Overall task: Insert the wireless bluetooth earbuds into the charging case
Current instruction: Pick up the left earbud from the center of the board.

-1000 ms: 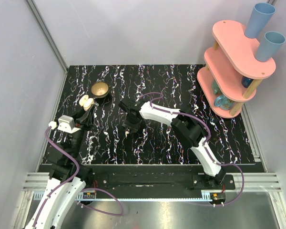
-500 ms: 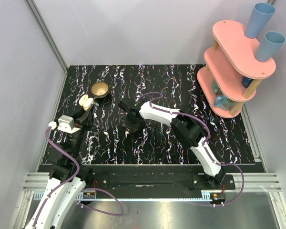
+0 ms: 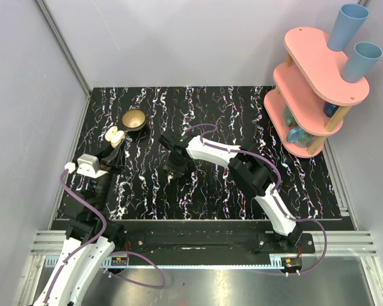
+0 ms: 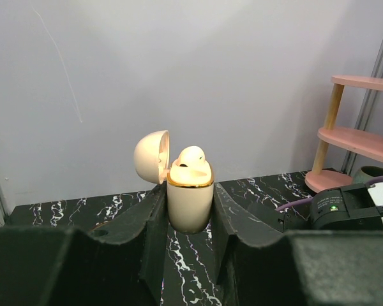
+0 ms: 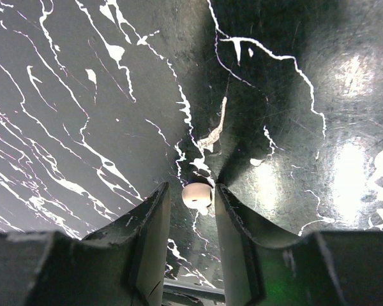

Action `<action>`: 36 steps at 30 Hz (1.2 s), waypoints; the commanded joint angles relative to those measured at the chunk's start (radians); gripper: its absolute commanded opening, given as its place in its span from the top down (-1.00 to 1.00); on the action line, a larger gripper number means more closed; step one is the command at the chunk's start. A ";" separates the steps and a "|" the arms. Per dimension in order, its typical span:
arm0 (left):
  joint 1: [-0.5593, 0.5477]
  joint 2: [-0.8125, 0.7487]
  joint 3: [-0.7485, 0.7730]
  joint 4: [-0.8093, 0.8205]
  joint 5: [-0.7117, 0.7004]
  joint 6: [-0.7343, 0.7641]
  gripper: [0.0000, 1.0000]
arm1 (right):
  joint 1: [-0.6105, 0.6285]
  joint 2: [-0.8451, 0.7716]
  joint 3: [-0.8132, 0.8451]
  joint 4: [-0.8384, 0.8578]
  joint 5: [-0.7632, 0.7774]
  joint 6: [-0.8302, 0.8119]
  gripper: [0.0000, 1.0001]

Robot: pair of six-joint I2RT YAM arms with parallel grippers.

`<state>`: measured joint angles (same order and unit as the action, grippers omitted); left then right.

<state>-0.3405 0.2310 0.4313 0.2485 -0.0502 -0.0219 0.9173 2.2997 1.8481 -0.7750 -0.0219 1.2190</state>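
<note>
My left gripper (image 3: 115,143) is shut on the charging case (image 4: 190,203), a cream case with a gold rim, and holds it upright above the table's left side. Its lid (image 4: 150,157) is hinged open to the left, and one earbud (image 4: 191,155) sits in the case. The case also shows in the top view (image 3: 116,135). My right gripper (image 5: 191,188) points down at the mid table (image 3: 174,172). A second white earbud (image 5: 196,195) lies on the black marbled table between its fingers, against the right finger (image 5: 233,223), with a small gap to the left finger. The jaws are open.
A brass-coloured round bowl (image 3: 134,119) stands just behind the held case. A pink tiered shelf (image 3: 316,89) with blue cups (image 3: 346,25) on top stands at the back right. Grey walls close in the table's left and back sides.
My right gripper has not visibly moved over the table. The left arm and the case have not moved.
</note>
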 commanded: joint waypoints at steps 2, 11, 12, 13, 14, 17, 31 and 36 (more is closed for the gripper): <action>0.006 -0.002 0.000 0.044 -0.022 0.014 1.00 | -0.001 0.027 0.013 -0.010 -0.004 -0.006 0.20; 0.005 -0.001 0.004 0.037 -0.025 0.014 1.00 | -0.001 0.033 0.016 -0.010 -0.009 -0.006 0.33; 0.006 -0.001 0.004 0.035 -0.025 0.016 1.00 | -0.003 0.033 0.016 -0.012 -0.007 -0.006 0.34; 0.005 -0.001 0.004 0.035 -0.025 0.014 1.00 | -0.003 0.033 0.016 -0.012 -0.007 -0.006 0.34; 0.005 -0.001 0.006 0.034 -0.025 0.014 1.00 | -0.005 0.030 0.016 -0.012 -0.007 -0.006 0.34; 0.005 -0.002 0.007 0.032 -0.025 0.014 1.00 | -0.008 0.030 0.013 -0.010 -0.009 -0.009 0.35; 0.006 0.008 0.017 0.029 -0.016 0.014 1.00 | -0.015 0.018 0.014 0.002 -0.001 -0.041 0.74; 0.005 0.008 0.017 0.025 -0.017 0.014 1.00 | -0.017 -0.028 0.008 0.023 0.054 -0.102 0.94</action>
<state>-0.3405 0.2310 0.4313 0.2409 -0.0570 -0.0219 0.9104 2.3051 1.8481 -0.7639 -0.0425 1.1805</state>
